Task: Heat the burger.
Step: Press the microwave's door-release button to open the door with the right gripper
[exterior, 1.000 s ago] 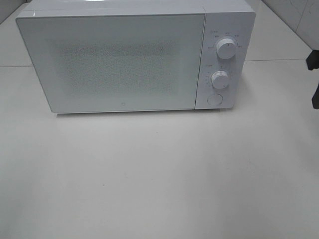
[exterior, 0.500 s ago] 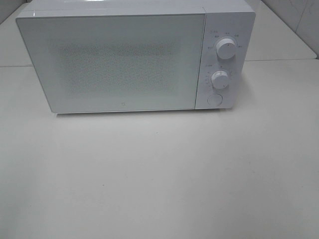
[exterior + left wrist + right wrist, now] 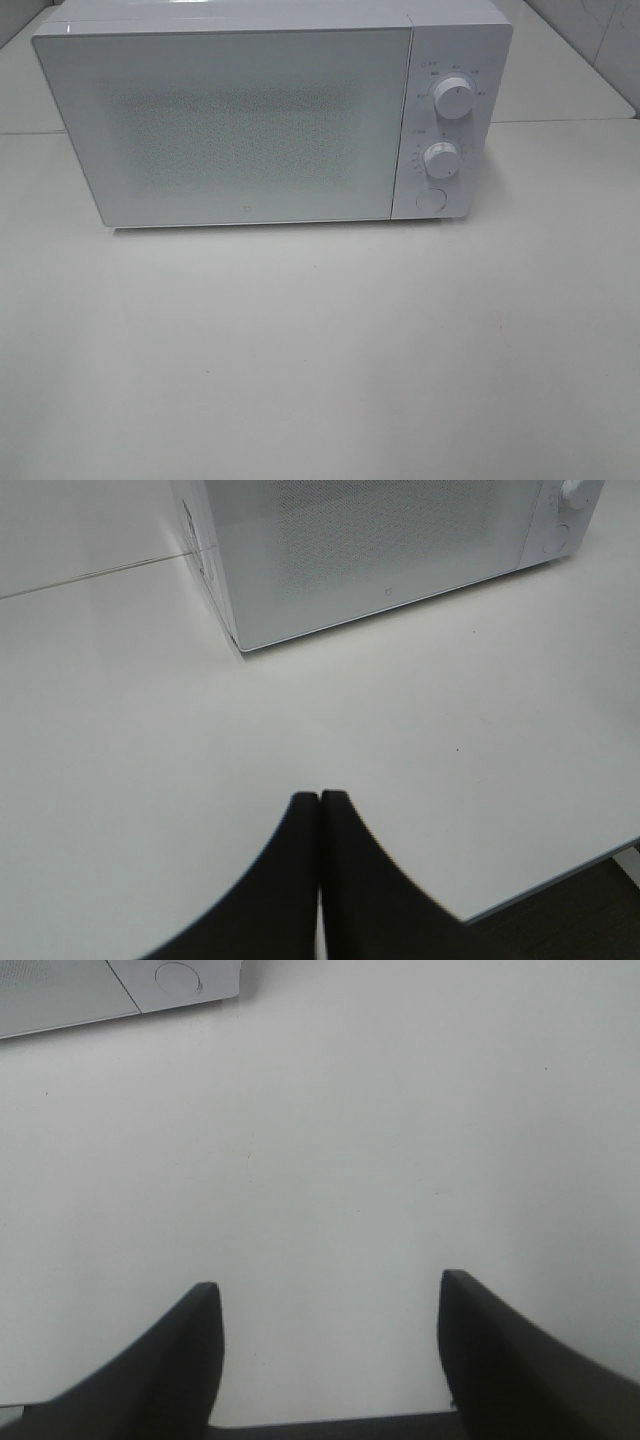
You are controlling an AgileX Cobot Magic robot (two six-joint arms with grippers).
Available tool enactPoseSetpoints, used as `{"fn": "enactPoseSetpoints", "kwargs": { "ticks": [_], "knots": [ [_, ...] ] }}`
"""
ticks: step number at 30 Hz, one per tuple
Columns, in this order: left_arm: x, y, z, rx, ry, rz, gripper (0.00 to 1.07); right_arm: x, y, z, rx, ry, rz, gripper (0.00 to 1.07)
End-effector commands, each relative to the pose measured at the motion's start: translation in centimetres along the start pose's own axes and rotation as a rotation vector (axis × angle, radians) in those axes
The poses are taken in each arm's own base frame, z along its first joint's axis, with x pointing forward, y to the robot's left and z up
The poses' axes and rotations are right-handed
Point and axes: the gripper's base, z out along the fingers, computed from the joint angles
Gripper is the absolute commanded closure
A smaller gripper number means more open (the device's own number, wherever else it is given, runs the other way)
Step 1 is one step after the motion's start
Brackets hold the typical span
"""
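left gripper (image 3: 320,810): fingers pressed together, nothing between them, hanging over the table (image 3: 150,730) with a corner of the microwave (image 3: 380,550) ahead. right gripper (image 3: 330,1295): jaws wide apart, empty, also over the table, with the round button (image 3: 178,977) just visible beyond it. neither gripper shows in the high view.

what changed: a second ago a dark bit of arm poked in at the right edge of the high frame, level with the knobs. half a second ago it's gone, and it's gone now, so i read the right arm as pulled back from the control side. upper knob (image 3: 454,99) pointer reads about straight up, lower knob (image 3: 441,159) pointer sits lower right. can't say whether either got turned, marks are too small.

the microwave fills the upper half of the high frame, door (image 3: 240,125) shut flush. burger: not visible in any view. it isn't on the table in front, and the door mesh is opaque from here, so my guess is it's inside, unconfirmed.

meaning: both arms clear and the door closed, so load-and-set looks done or nearly done. if the timer is set, just wait. if not, the lower knob is next.
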Motion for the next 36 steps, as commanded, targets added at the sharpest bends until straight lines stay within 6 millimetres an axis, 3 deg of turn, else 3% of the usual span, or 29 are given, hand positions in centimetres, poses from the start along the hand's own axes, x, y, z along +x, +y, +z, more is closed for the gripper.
{"fn": "enactPoseSetpoints", "kwargs": {
  "ticks": [1, 14, 36],
  "knots": [
    [0.1, 0.0, -0.2, 0.002, -0.025, -0.010, 1.07, 0.3, 0.0, -0.5, -0.009, -0.065, -0.016, 0.48],
    [0.1, 0.0, -0.2, 0.002, -0.025, -0.010, 1.07, 3.1, -0.1, -4.2, -0.088, -0.314, -0.066, 0.50],
    [0.1, 0.0, -0.2, 0.003, -0.025, -0.010, 1.07, 3.7, -0.3, -4.1, -0.069, -0.319, -0.098, 0.50]
  ]
}}
